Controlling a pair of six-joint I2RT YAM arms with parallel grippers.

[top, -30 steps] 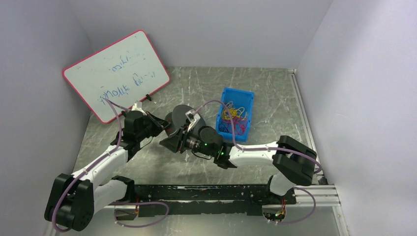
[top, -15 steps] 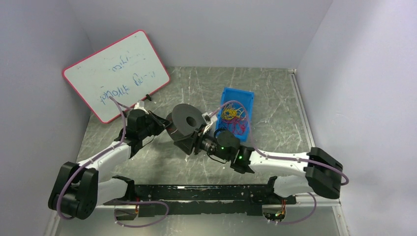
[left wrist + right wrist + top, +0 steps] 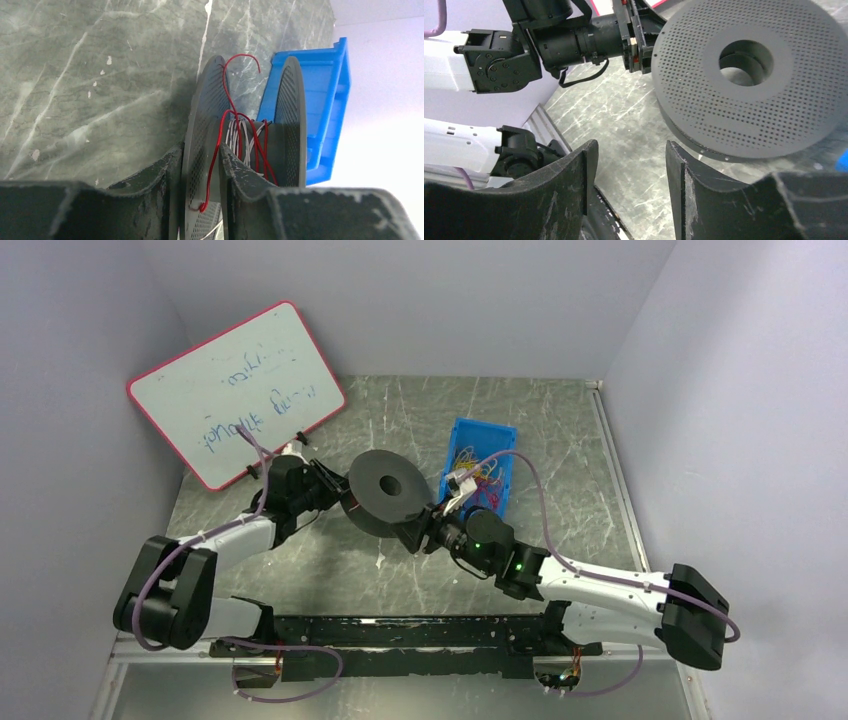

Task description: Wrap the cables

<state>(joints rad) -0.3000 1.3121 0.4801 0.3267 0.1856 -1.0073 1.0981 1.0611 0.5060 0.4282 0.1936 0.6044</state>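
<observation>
A grey perforated spool (image 3: 385, 490) stands tilted at the table's middle. My left gripper (image 3: 200, 165) is partly open around the spool's near flange (image 3: 200, 150), one finger on each side of it. The thin red wire (image 3: 225, 125) is wound loosely round the spool's core, with a loose end (image 3: 245, 57) curling above the flange and a strand running down between my left fingers. My right gripper (image 3: 626, 150) is open and empty, just below and beside the spool (image 3: 749, 80), not touching it. In the top view it (image 3: 418, 532) sits at the spool's lower right.
A blue bin (image 3: 480, 470) with a multicoloured wire tangle stands right of the spool and shows behind it in the left wrist view (image 3: 325, 100). A pink-framed whiteboard (image 3: 235, 390) leans at the back left. A black rail (image 3: 420, 635) runs along the near edge.
The spool has stayed in about the same place. My right arm has swung right and stretched out, its gripper moving from left of the spool to its lower right.
</observation>
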